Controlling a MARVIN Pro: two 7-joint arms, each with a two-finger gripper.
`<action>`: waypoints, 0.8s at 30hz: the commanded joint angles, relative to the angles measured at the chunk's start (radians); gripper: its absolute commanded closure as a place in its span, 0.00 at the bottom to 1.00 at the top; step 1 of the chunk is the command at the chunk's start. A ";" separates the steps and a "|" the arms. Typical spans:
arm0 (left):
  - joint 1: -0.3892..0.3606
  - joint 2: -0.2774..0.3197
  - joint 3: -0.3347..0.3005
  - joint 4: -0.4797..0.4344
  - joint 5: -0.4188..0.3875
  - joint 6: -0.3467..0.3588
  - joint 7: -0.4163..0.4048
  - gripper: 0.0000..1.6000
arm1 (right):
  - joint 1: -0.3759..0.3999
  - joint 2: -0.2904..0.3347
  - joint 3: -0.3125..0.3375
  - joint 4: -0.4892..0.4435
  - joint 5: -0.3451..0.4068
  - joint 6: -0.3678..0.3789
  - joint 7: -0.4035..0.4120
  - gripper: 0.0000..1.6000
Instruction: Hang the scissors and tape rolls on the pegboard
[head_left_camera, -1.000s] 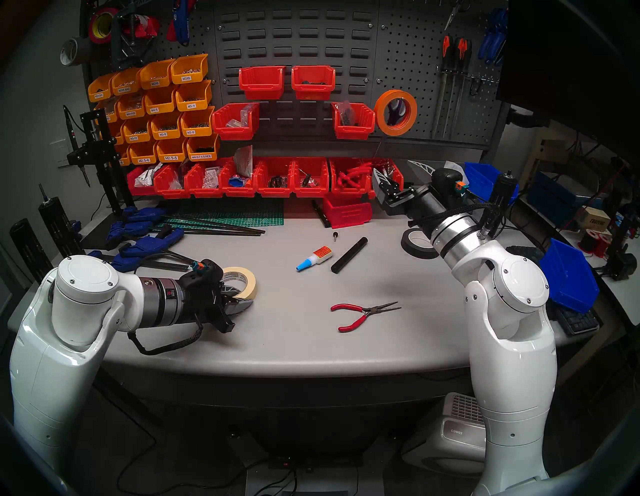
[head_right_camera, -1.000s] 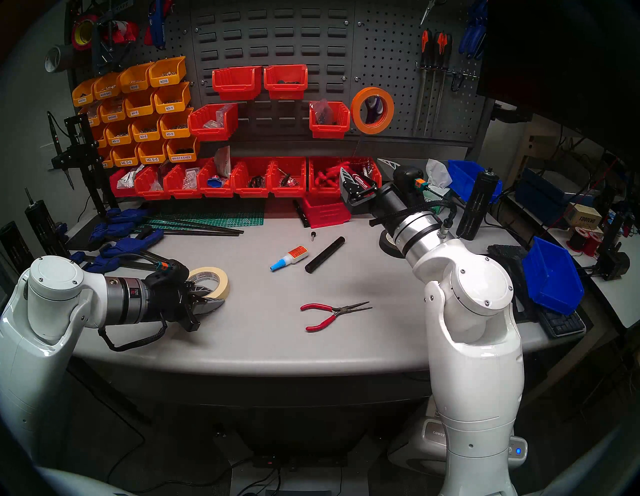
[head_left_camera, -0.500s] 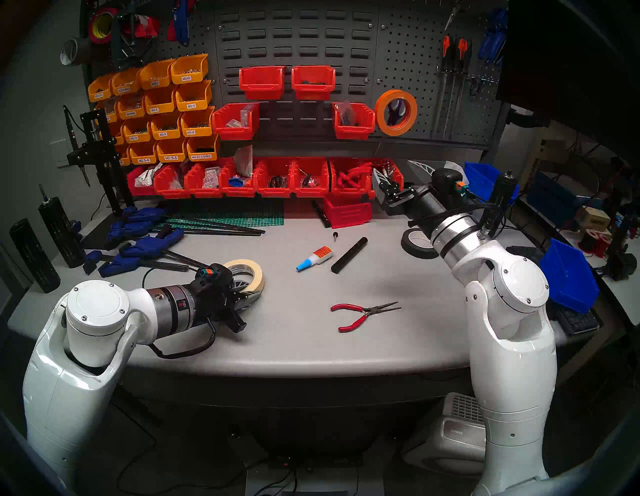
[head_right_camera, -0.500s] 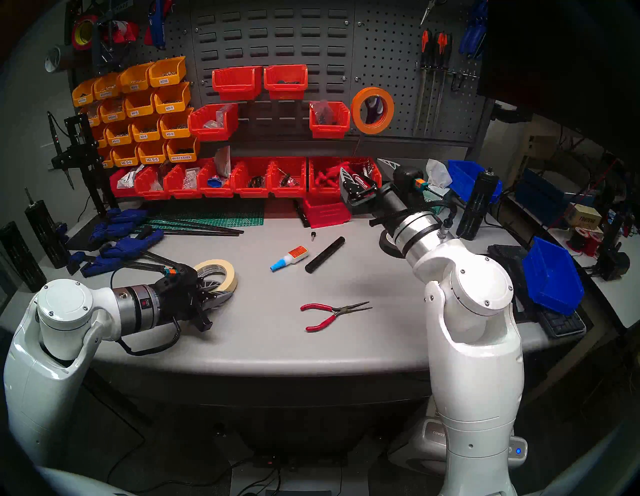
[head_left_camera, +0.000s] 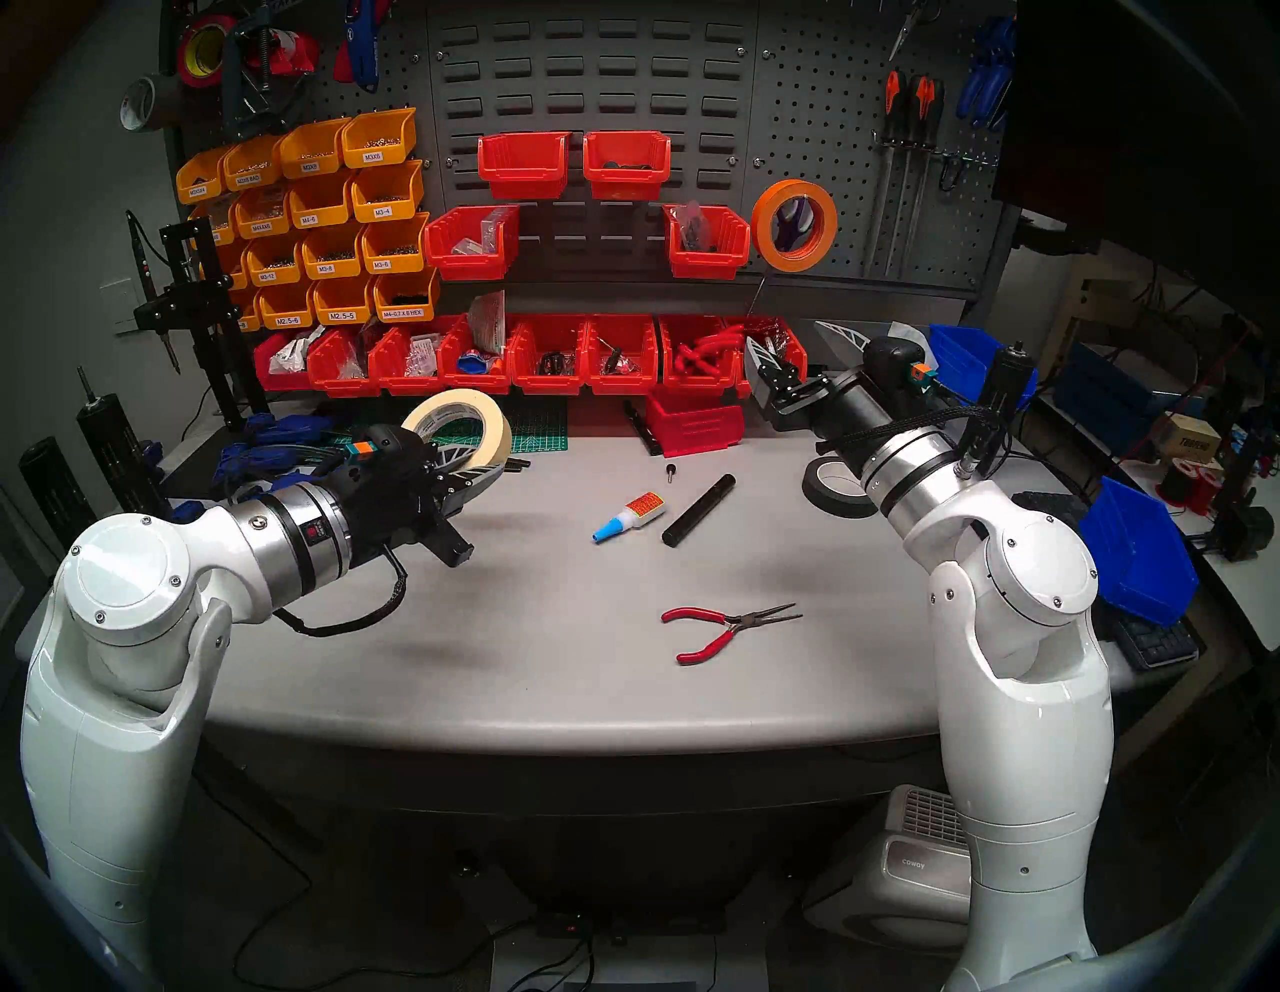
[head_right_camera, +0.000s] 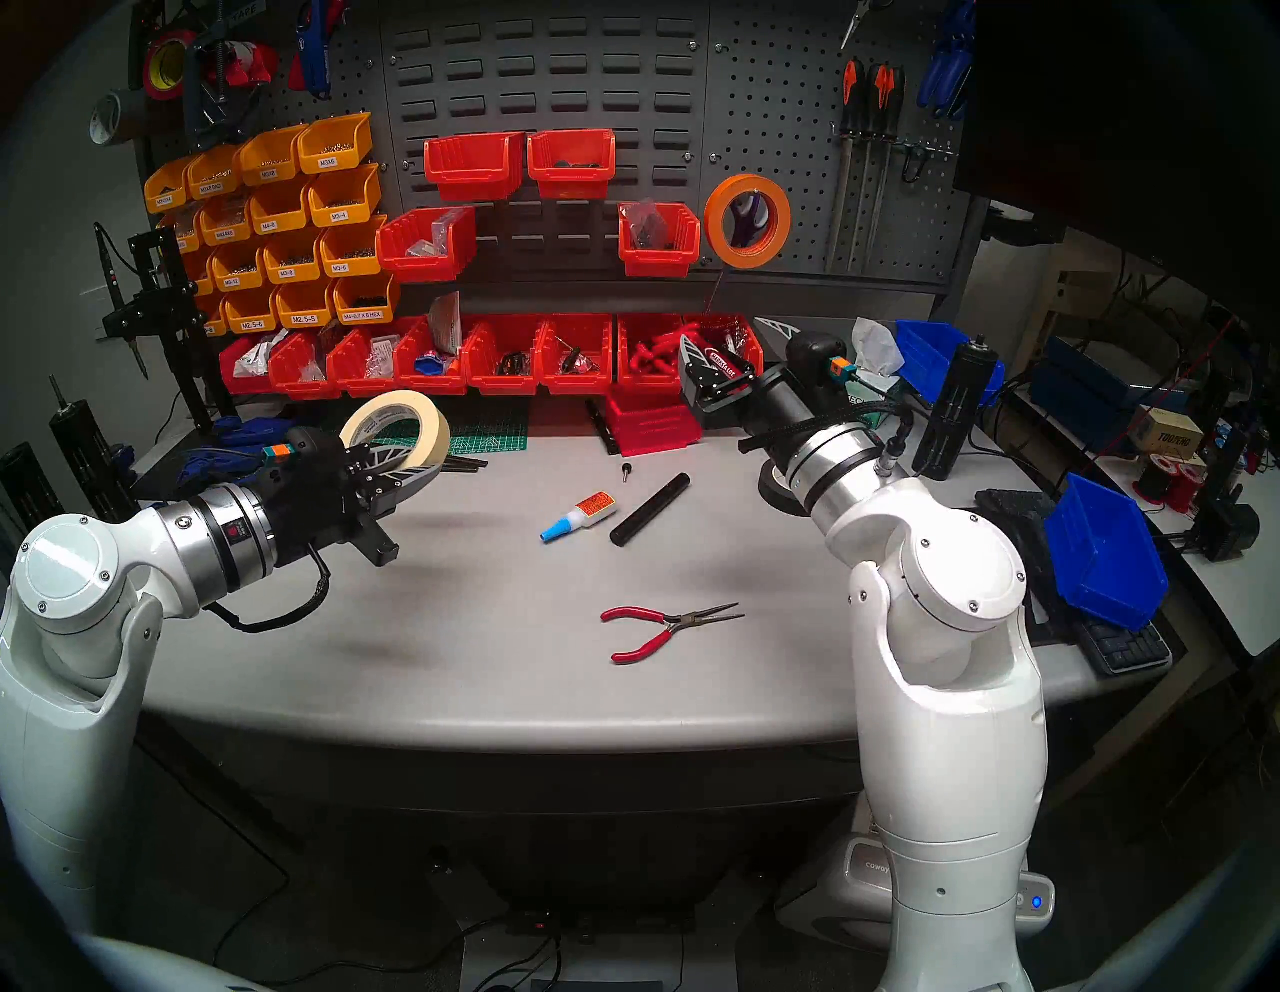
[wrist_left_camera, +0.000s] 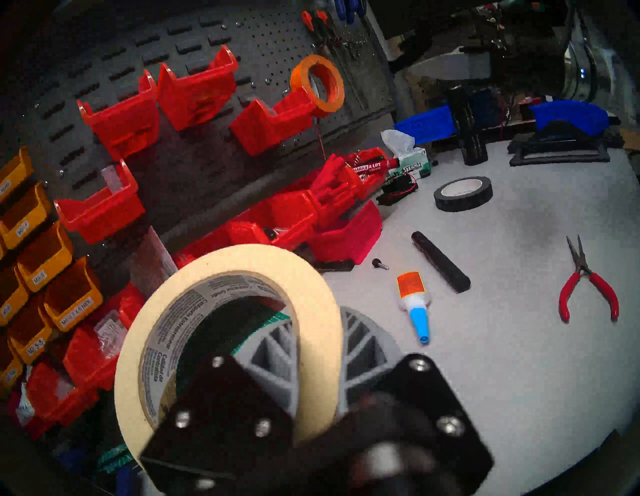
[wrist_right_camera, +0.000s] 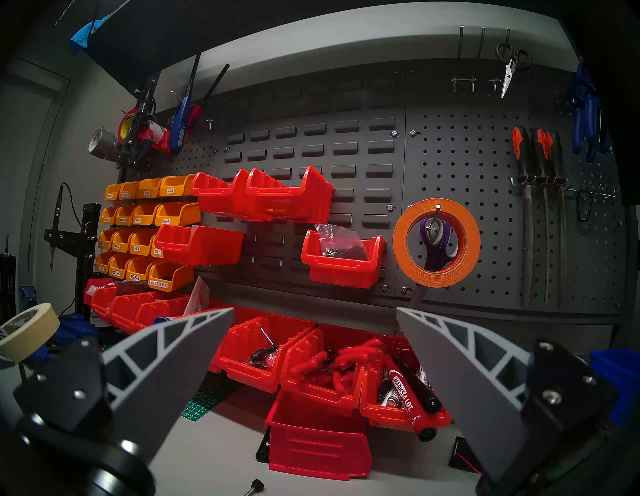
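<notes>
Much clutter on grey workbench (head_left_camera: 554, 665) below pegboard (head_left_camera: 859, 138)

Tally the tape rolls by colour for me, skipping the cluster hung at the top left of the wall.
Orange: 1, the orange roll hanging on a pegboard hook
Cream: 1, the cream roll held off the table in the left gripper
Black: 1, the black roll lying flat on the table
Total: 3

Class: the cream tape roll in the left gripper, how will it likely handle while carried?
Probably stiff: the cream tape roll keeps its round shape in the left gripper. Pinched through one wall only, it might swing. Set on edge, it would likely roll.
</notes>
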 joint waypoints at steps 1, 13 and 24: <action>-0.029 -0.061 0.017 -0.050 -0.008 -0.118 0.012 1.00 | 0.018 0.002 -0.001 -0.033 -0.002 -0.009 0.001 0.00; -0.054 -0.119 0.115 -0.023 0.094 -0.301 0.071 1.00 | 0.019 0.001 -0.001 -0.031 -0.002 -0.009 0.002 0.00; -0.065 -0.138 0.181 -0.027 0.192 -0.446 0.115 1.00 | 0.034 -0.012 -0.034 -0.026 0.020 -0.005 0.028 0.00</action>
